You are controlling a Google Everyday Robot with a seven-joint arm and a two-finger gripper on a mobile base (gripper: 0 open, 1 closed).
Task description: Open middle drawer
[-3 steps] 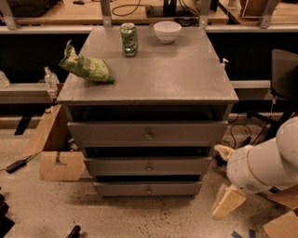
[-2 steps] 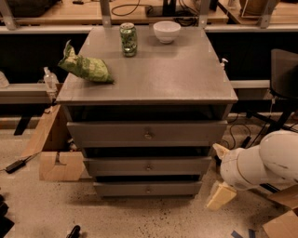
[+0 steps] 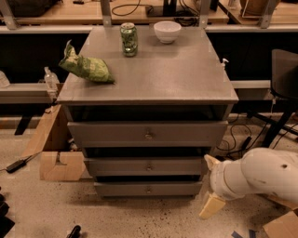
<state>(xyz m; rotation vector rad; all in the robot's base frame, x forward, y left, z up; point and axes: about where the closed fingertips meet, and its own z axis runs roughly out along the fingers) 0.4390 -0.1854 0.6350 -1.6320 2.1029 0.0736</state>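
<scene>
Speckled floor [image 3: 139, 218] all around a grey cabinet [image 3: 153, 88], and a long wooden table [image 3: 60, 14] runs behind it. On the cabinet's top, a green can [image 3: 129, 39] stands at the back, a white bowl [image 3: 167, 31] sits just right of it, and a crumpled green bag [image 3: 86, 69] lies near the left edge. Down the cabinet's front, three drawers: the middle drawer [image 3: 116, 166] sits second, its front flat and its small brass knob [image 3: 149, 166] dead centre, with dark gaps above and below. A cardboard box [image 3: 60, 165] rests on the floor against the cabinet's left side, and a dark chair [image 3: 284, 74] stands off to the right. The hand [image 3: 207, 186] hovers at the cabinet's lower right corner, level with the middle and bottom drawers. Its two tan fingers [image 3: 212, 205] are spread wide, holding nothing, and it is apart from the knob.
</scene>
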